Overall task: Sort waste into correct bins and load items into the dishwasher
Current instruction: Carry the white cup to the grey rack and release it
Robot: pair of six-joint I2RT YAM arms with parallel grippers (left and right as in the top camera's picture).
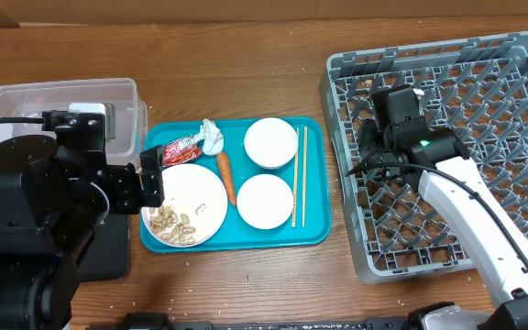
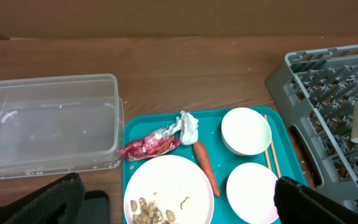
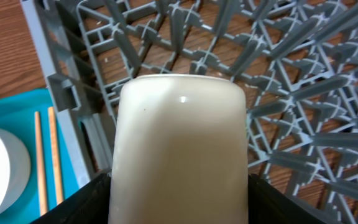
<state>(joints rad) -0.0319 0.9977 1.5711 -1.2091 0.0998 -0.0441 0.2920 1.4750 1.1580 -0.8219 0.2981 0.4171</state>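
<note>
Cup (image 3: 179, 149) gripped between right fingers (image 3: 82, 202), above dish rack (image 3: 291, 93), hidden overhead

The tray (image 1: 317, 213) lies between the tub (image 1: 26, 99) and the dish rack (image 1: 429, 55).

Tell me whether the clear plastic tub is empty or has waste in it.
Not empty: the left wrist view shows something white in the clear tub; its left end is cut off.
</note>
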